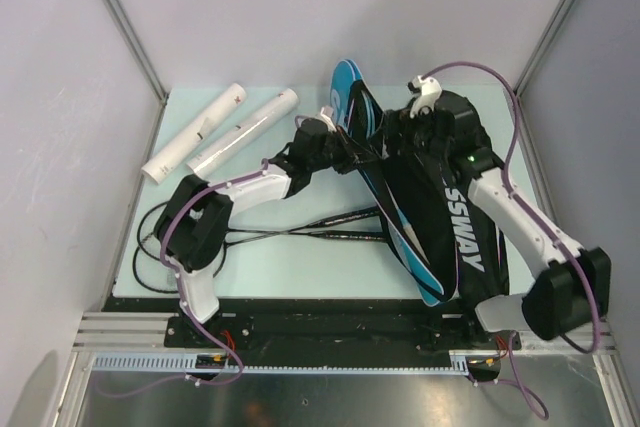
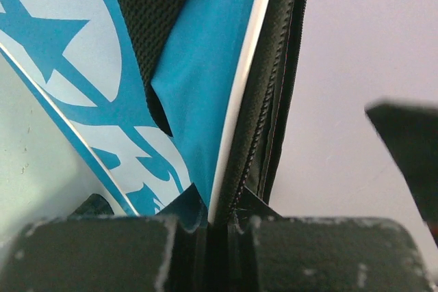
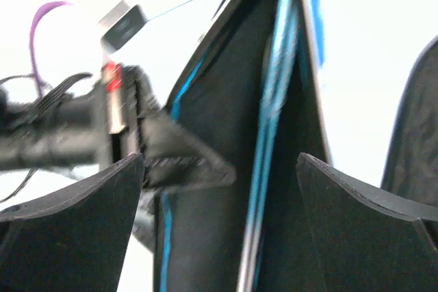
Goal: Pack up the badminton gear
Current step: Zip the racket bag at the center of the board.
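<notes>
The blue-black bag (image 1: pixel 440 222) lies at centre-right, its near end towards the arm bases. My left gripper (image 1: pixel 345 152) is shut on the bag's zippered edge (image 2: pixel 236 169) and holds it up; blue printed fabric (image 2: pixel 198 66) fills the left wrist view. My right gripper (image 1: pixel 397 137) is open at the bag's far end, and the bag's black and blue edge (image 3: pixel 212 121) stands between its fingers (image 3: pixel 102 196) without a grip. Two thin rackets (image 1: pixel 300 234) lie on the table left of the bag. Two long white tubes (image 1: pixel 245 127) lie at the far left. No shuttlecocks show.
The racket heads (image 1: pixel 150 247) lie partly under my left arm near the table's front left edge. Grey walls and metal posts (image 1: pixel 120 17) close in the table on three sides. A black rail (image 1: pixel 330 322) runs along the front.
</notes>
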Tool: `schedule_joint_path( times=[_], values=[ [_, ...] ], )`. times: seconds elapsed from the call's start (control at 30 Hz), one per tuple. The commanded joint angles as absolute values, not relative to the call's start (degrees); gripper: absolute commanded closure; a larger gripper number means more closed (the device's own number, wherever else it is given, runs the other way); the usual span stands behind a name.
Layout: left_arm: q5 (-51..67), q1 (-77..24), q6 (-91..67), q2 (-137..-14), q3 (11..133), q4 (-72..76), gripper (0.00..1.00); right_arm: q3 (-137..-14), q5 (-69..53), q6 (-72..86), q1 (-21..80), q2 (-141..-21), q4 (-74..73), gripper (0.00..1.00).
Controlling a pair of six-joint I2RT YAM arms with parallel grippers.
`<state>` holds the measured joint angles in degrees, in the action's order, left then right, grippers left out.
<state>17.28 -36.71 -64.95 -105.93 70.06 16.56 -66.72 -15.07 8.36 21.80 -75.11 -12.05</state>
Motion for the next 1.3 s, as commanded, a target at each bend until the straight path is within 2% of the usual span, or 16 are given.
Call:
schedule_joint_path(
  times=[0.0,0.1,0.23,0.33,0.37,0.4,0.43,0.47,0.5,0.53,0.57,0.63,0.77,0.93,1.07,1.27],
  values=[
    [19.8,-36.4,-66.8,-104.1,70.6,24.5,1.00,-74.0,-6.8,3.2,20.0,-85.1,-4.5,0.04],
    [20.0,-36.5,-67.1,-104.2,70.1,24.5,1.00,-75.6,-8.1,0.2,19.3,-91.6,-0.9,0.08],
    [19.8,-36.5,-67.2,-104.6,70.0,24.6,1.00,-78.6,-10.4,-2.7,18.9,-98.4,1.3,0.19],
    [19.9,-36.7,-67.2,-104.9,70.6,24.6,1.00,-81.4,-13.0,-4.2,18.8,-102.9,3.2,0.54],
    [19.7,-36.7,-65.8,-104.8,70.9,24.5,1.00,-81.9,-14.3,-4.7,18.7,-103.5,2.6,0.70],
    [19.3,-36.7,-65.4,-104.2,70.8,24.5,0.99,-82.3,-15.0,-5.7,18.6,-103.9,2.5,0.78],
    [19.2,-36.5,-65.0,-103.6,70.4,24.4,0.73,-82.5,-15.4,-6.3,18.6,-104.0,2.4,0.87],
    [19.0,-36.0,-63.7,-102.9,70.0,23.4,0.53,-82.5,-15.8,-7.0,18.5,-104.0,1.9,1.00],
    [19.2,-35.5,-63.1,-101.7,70.3,21.8,0.38,-82.5,-16.2,-8.7,18.5,-104.0,1.3,1.00],
    [19.7,-34.9,-62.8,-101.4,70.7,20.2,0.04,-82.5,-17.0,-9.4,18.2,-103.9,0.8,1.00],
    [20.2,-33.2,-62.1,-101.0,72.6,16.6,0.00,-82.5,-20.0,-10.3,17.6,-103.9,0.4,1.00],
    [21.2,-31.1,-61.0,-101.0,75.7,12.9,0.00,-82.4,-22.1,-13.1,17.3,-103.8,-2.0,1.00],
    [15.2,-25.4,-59.5,-105.4,90.6,0.5,0.00,-82.2,-22.1,-15.6,18.0,-102.7,-3.9,1.00],
    [14.6,-21.2,-67.4,-118.2,107.4,-7.3,0.00,-81.2,-20.4,-17.3,18.8,-101.7,-3.4,1.00],
    [13.7,-21.2,-70.6,-129.3,121.1,-12.0,0.06,-81.1,-19.3,-18.7,19.3,-101.9,-3.8,1.00],
    [5.4,-22.8,-68.1,-130.2,125.4,-17.1,0.03,-81.1,-17.5,-20.7,21.2,-101.3,-3.8,1.00]
  ],
)
